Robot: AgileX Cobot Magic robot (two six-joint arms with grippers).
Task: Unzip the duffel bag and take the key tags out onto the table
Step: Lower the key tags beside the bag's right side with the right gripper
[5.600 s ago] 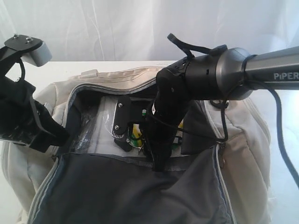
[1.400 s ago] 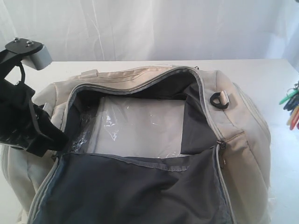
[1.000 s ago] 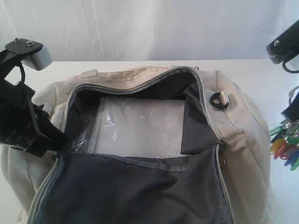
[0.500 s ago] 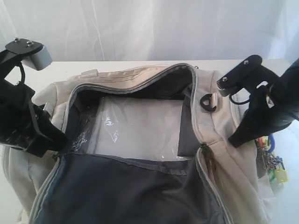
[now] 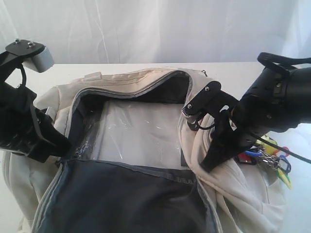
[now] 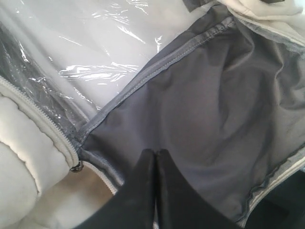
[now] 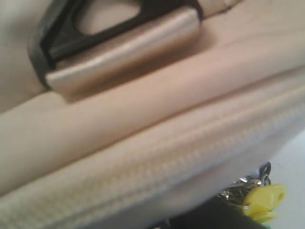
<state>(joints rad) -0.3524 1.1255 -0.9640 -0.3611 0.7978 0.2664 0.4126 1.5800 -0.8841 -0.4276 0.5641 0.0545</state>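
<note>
Fingers [image 5: 217,148] with key tags [image 5: 265,158], outside duffel bag [image 5: 243,196]

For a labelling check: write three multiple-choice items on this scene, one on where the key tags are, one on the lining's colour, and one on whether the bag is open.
1. Where are the key tags? A inside the duffel bag; B outside it, at its right end in the exterior view; C outside it, at its left end.
2. What colour is the bag's lining? A dark grey; B red; C cream.
3. The bag's main opening is: A zipped shut; B taped over; C unzipped and gaping.
Answers: 1 B, the bright tags show beside that end; 2 A, the folded-out flap is dark grey; 3 C, the interior is exposed.
</note>
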